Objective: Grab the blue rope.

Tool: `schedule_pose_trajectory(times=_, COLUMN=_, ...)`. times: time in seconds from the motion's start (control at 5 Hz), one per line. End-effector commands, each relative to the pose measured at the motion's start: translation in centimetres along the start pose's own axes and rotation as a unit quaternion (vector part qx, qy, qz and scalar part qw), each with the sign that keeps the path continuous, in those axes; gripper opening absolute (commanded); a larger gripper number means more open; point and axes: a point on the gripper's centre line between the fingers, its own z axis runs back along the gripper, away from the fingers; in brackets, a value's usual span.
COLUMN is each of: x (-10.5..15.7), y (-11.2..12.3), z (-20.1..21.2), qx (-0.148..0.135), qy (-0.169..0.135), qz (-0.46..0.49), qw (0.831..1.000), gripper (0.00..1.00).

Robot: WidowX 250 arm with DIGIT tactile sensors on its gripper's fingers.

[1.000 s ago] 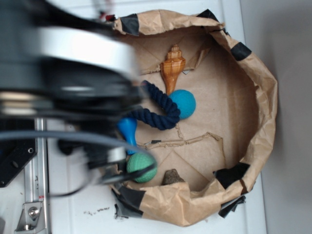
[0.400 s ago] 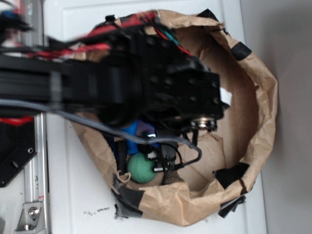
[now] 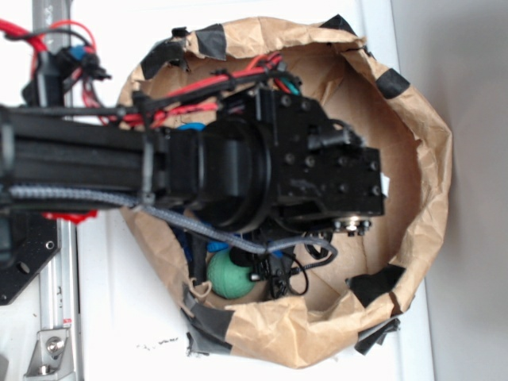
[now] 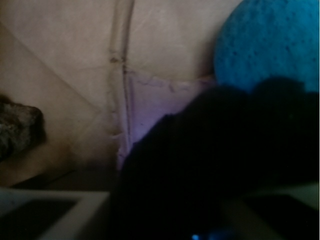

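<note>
In the wrist view a dark, out-of-focus mass, judged to be the blue rope (image 4: 215, 165), was seen filling the nearest ground, with pale bars at the bottom corners that may have been parts of the end effector. Whether the end effector was spread, pressed together or already pinching the rope could not be told from either view. Just beyond the rope, to the upper right, the teal ball (image 4: 272, 42) was seen touching or nearly touching it, and a rough grey-brown object (image 4: 17, 130) lay at the left edge on the creased paper floor. In the exterior view the arm (image 3: 262, 171) was seen lowered into the brown paper bag (image 3: 429, 159) on the white worktop (image 3: 103, 333), covering the rope completely, whereas a second before the rope had been seen curled beside the ball and a wooden shell; the green ball (image 3: 228, 276) and bits of a blue skittle showed below the arm. The descent was judged to have brought the end effector right onto the rope, so that closing would be the remaining step.
</note>
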Motion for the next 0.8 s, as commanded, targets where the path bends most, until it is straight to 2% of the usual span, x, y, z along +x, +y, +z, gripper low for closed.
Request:
schedule_pose_trajectory(times=0.0, x=-1.2, y=4.3, z=8.7, qx=0.004, qy=-0.1, qz=0.029, qw=0.995, gripper=0.0)
schedule_pose_trajectory(times=0.2, x=-3.3, y=5.8, z=12.2, qx=0.013, qy=-0.142, qz=0.052, qw=0.988, gripper=0.0)
schedule_pose_trajectory(times=0.4, x=-5.0, y=5.3, z=12.7, qx=0.017, qy=-0.159, qz=0.042, qw=0.986, gripper=0.0)
schedule_pose_trajectory(times=0.6, x=-5.6, y=4.1, z=12.4, qx=0.042, qy=-0.159, qz=0.029, qw=0.986, gripper=0.0)
